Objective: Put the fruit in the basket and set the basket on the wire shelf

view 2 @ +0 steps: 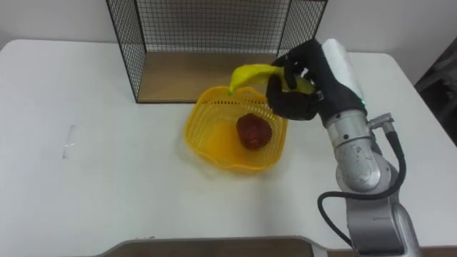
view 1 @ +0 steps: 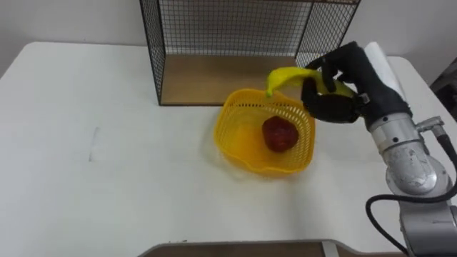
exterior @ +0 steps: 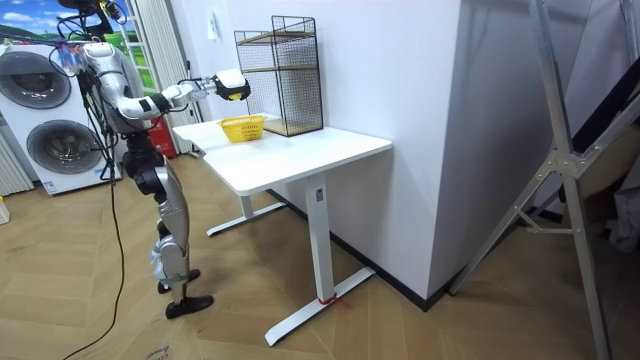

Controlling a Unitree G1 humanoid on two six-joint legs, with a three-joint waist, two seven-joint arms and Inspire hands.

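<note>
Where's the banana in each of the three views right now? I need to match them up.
Left eye view: banana upper centre-right, gripped by the right hand over the yellow basket's far rim.
Right eye view: banana upper centre, same grip, over the far rim.
Room view: banana upper left, a yellow patch at the raised hand above the table.
Shared landmark: the yellow basket before the wire shelf.
</note>
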